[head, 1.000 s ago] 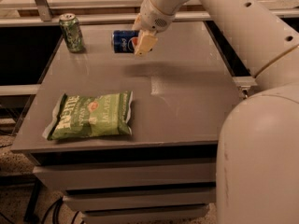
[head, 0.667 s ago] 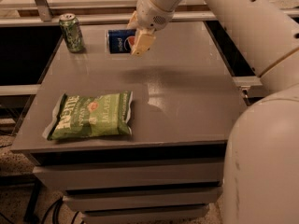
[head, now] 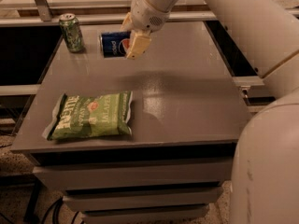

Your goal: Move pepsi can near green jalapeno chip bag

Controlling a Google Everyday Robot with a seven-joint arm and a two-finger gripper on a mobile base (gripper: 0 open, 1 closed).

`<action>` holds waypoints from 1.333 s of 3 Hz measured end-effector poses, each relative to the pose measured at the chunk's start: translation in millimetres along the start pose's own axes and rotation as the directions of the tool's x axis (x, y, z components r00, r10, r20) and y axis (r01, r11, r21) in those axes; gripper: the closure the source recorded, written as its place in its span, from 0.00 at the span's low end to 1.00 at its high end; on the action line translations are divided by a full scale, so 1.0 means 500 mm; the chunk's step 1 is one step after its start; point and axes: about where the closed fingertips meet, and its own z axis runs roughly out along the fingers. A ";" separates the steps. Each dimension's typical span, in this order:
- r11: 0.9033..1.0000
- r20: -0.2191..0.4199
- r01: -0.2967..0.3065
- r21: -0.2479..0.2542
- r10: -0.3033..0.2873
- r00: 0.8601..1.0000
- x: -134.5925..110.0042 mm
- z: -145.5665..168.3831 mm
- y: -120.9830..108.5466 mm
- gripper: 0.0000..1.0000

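The pepsi can (head: 113, 44) is dark blue and is held on its side in the air above the far part of the grey table (head: 187, 92). My gripper (head: 131, 43) reaches down from the upper right and is shut on the can's right end, with one cream finger (head: 138, 44) in front of it. The can hangs well above the table. The green jalapeno chip bag (head: 91, 115) lies flat near the table's front left corner, well apart from the can and nearer the camera.
A green patterned can (head: 71, 31) stands upright at the far left corner, just left of the pepsi can. My white arm (head: 261, 27) crosses the upper right and my body (head: 266, 171) fills the lower right. Drawers sit below the table's front edge.
My gripper has moved left with the pepsi can in it, closer to the green patterned can. The chip bag and green can have not moved.
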 end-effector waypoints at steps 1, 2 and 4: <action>0.999 0.004 0.021 -0.047 -0.021 1.000 -0.003 0.022 0.023 1.00; 0.995 0.009 0.040 -0.087 -0.040 0.999 -0.007 0.035 0.055 1.00; 0.990 -0.009 0.012 -0.137 -0.013 1.000 0.024 0.025 0.135 1.00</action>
